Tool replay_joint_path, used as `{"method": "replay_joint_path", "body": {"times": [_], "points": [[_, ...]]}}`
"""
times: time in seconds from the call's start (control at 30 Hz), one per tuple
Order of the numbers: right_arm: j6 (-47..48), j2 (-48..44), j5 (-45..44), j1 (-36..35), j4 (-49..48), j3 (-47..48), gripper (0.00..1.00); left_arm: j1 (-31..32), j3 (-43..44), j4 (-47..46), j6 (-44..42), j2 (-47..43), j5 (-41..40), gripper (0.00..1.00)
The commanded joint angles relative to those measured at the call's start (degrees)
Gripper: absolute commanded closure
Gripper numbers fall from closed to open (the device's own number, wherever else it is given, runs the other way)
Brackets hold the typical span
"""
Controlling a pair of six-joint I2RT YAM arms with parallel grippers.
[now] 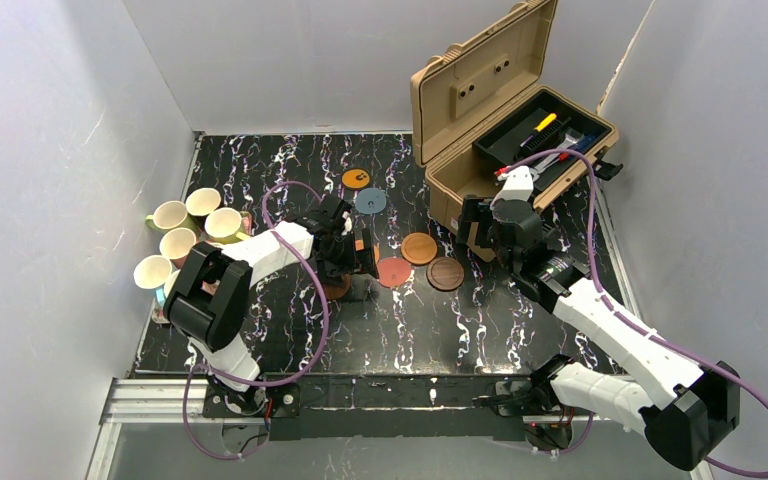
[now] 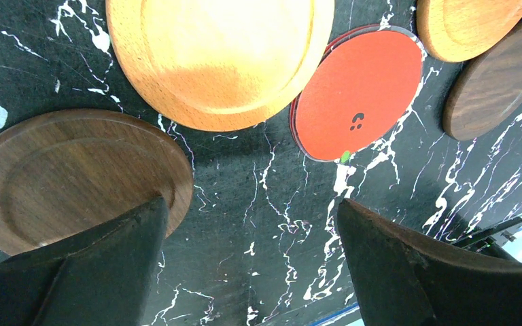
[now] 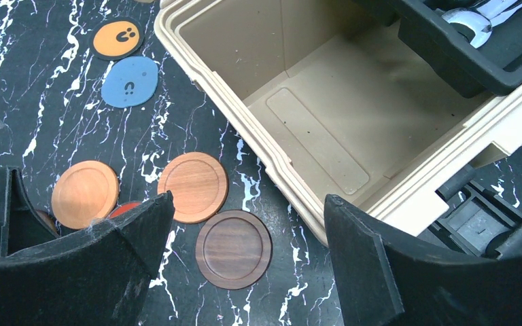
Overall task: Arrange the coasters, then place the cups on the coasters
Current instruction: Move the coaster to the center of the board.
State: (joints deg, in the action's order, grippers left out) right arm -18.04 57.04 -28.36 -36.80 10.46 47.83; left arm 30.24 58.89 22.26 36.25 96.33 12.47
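Several coasters lie mid-table: orange with a dark mark, grey-blue, orange-brown, red and dark brown. My left gripper hovers open over bare marble. In its wrist view the left gripper has another dark brown coaster by its left finger, a pale orange one and the red one ahead. My right gripper is open and empty; the right gripper hangs at the front left edge of the tan case. Several cups cluster at the left edge.
An open tan tool case with a black tool tray stands at the back right, its empty well right beside the right gripper. White walls close in the left, back and right sides.
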Motion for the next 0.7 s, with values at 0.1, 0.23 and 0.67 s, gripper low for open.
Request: {"method": "replay_joint_path", "body": {"times": [0.1,0.23,0.67], "points": [[-0.3,-1.1,-1.0,0.1,-0.8,-0.5,0.11,0.4,0.7,0.6,-0.4,1.9,-0.7,0.07],[-0.3,-1.1,-0.9,0.2,-0.8,-0.5,0.11,0.4,1.4,0.6,-0.4,2.2,-0.6,0.07],[-0.3,-1.2,-1.1,0.2,-0.6,-0.6,0.11,0.4,1.8,0.7,-0.3,1.7,-0.6,0.07]]}}
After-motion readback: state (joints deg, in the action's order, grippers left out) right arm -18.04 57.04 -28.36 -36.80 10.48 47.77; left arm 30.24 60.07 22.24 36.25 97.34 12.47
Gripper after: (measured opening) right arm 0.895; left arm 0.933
